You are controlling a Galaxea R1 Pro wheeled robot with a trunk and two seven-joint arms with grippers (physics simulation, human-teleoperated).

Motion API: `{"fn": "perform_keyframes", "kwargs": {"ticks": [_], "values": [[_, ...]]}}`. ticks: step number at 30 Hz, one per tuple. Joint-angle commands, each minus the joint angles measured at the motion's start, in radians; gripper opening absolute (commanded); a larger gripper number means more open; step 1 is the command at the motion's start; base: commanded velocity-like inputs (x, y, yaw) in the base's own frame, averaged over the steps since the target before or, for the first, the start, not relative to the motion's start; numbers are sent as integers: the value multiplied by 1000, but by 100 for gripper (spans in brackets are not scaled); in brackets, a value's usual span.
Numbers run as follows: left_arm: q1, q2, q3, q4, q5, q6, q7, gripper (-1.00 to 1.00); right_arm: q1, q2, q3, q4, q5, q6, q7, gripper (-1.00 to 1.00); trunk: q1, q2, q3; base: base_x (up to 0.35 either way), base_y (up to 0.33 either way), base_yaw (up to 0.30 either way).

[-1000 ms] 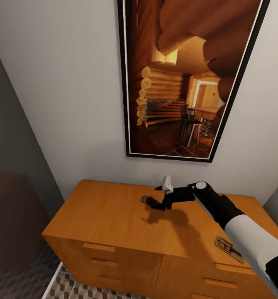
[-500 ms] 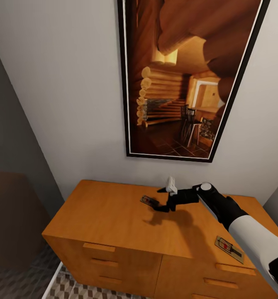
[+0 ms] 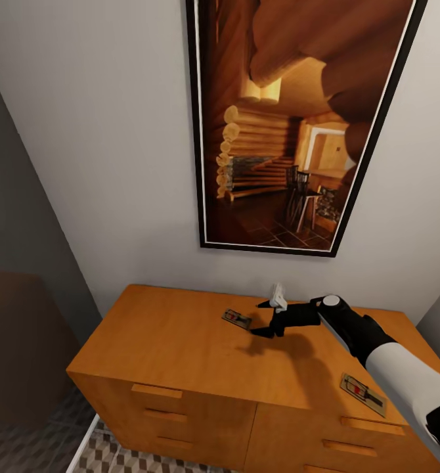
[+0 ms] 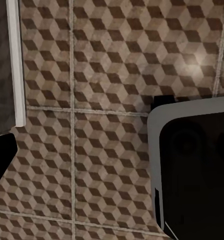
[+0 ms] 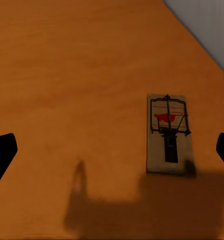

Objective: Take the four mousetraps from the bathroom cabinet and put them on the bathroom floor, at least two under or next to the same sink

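Two mousetraps (image 3: 236, 318) (image 3: 362, 394) lie flat on the cabinet (image 3: 180, 341) tabletop beneath a framed picture (image 3: 292, 125). The right gripper (image 3: 264, 318) hovers beside one, fingers released. The left fingers' state is unclear over the tiled floor (image 4: 101, 75).

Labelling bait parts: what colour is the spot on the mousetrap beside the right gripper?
Red, on the mousetrap, clearest in the right wrist view.

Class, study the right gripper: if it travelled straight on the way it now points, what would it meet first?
Most likely the cabinet top. The open right gripper points down at bare wood, with a mousetrap lying just off centre.
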Motion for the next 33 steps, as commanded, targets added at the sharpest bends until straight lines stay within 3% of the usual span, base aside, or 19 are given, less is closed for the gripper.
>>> {"fn": "perform_keyframes", "kwargs": {"ticks": [1,19,33], "values": [[-1,-1,-8,3,7,-5,-1,100,-2,-3,5,6,-10,3,-4,100,1,-2,-2,0,0,0],[-1,-1,-8,3,7,-7,-1,100,-2,-6,6,52,-10,-33,-15,100,1,-2,-2,0,1,0],[-1,-1,-8,3,7,-7,-1,100,-2,-8,5,56,-9,-34,-16,100,1,-2,-2,0,118,0]]}}
